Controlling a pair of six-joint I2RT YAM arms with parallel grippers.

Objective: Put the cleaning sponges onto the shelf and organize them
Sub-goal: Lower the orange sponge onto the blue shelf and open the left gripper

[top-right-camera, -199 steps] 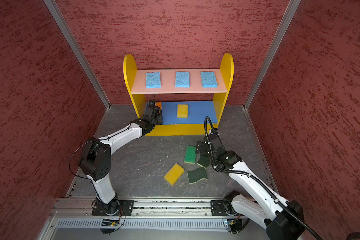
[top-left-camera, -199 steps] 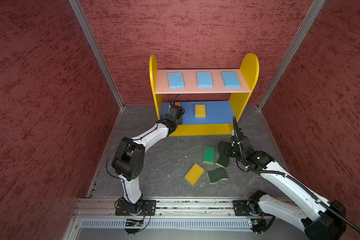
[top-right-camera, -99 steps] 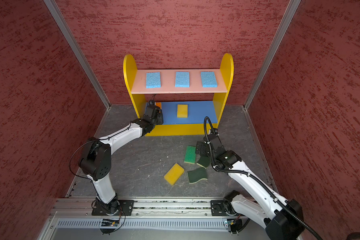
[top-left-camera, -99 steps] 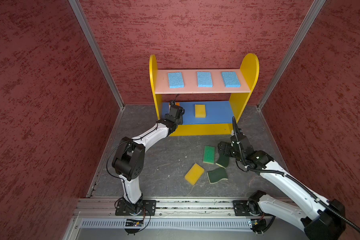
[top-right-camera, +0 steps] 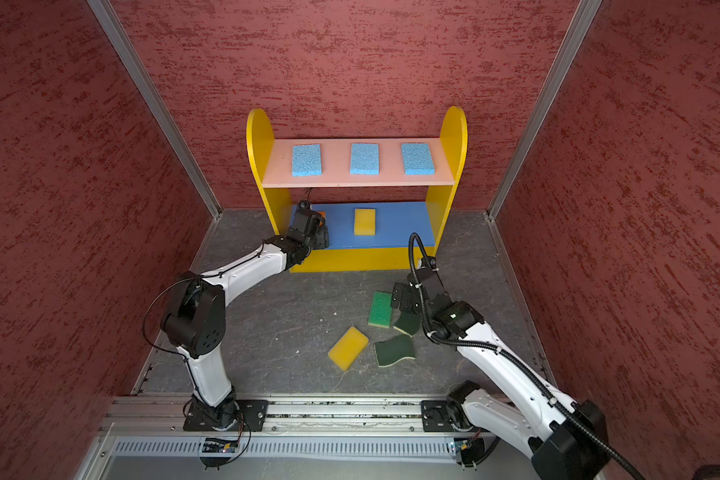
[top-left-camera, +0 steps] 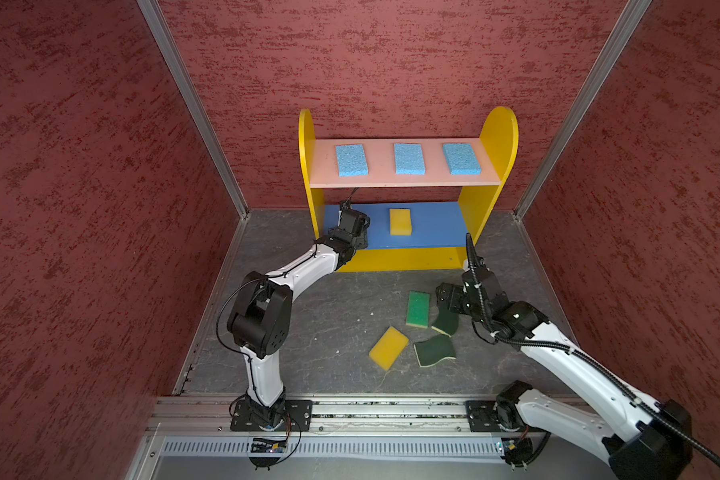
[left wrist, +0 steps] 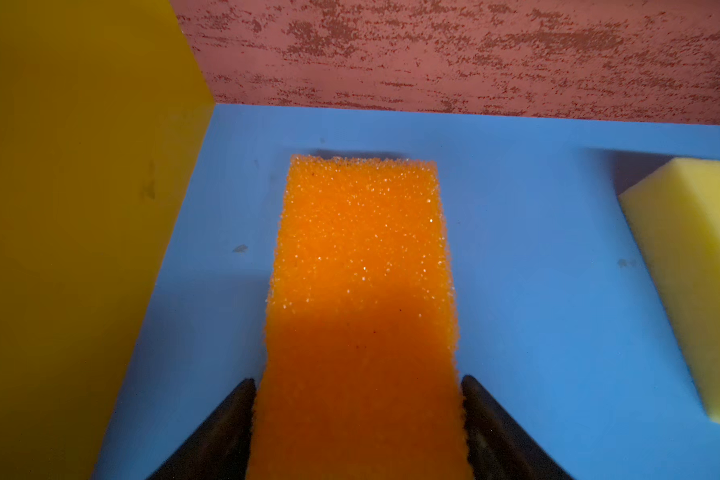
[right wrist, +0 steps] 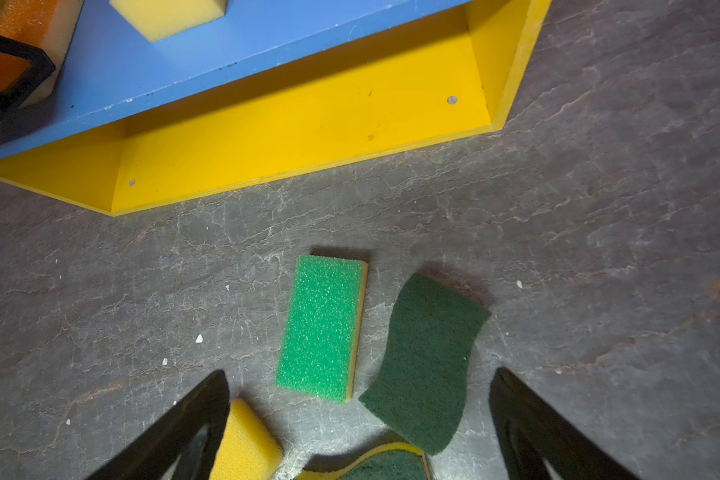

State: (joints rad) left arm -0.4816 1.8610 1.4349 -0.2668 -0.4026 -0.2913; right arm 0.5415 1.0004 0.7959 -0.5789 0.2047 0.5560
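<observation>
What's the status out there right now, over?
Left pincer flanks orange sponge on blue board, grip unclear. Right pincer open above four floor sponges. Three blue sponges on pink board, yellow sponge on blue. Nothing blocking.

Robotics lab test cell, viewed from overhead. Rough red textured wall panels (top-left-camera: 391,62) box in the space on three sides, joined at the back corners by bare aluminium posts (top-left-camera: 192,108). The floor (top-left-camera: 329,316) is a dark grey, slate-look sheet. Across the bottom of the frame an aluminium rail (top-left-camera: 391,409) carries two white-and-black robot arms on black plates, the left arm (top-left-camera: 304,270) and the right arm (top-left-camera: 578,374), above a slotted cable duct (top-left-camera: 391,446) and small circuit boards (top-left-camera: 267,448). A small, toy-bright shelf (top-left-camera: 497,137) stands at centre back.
</observation>
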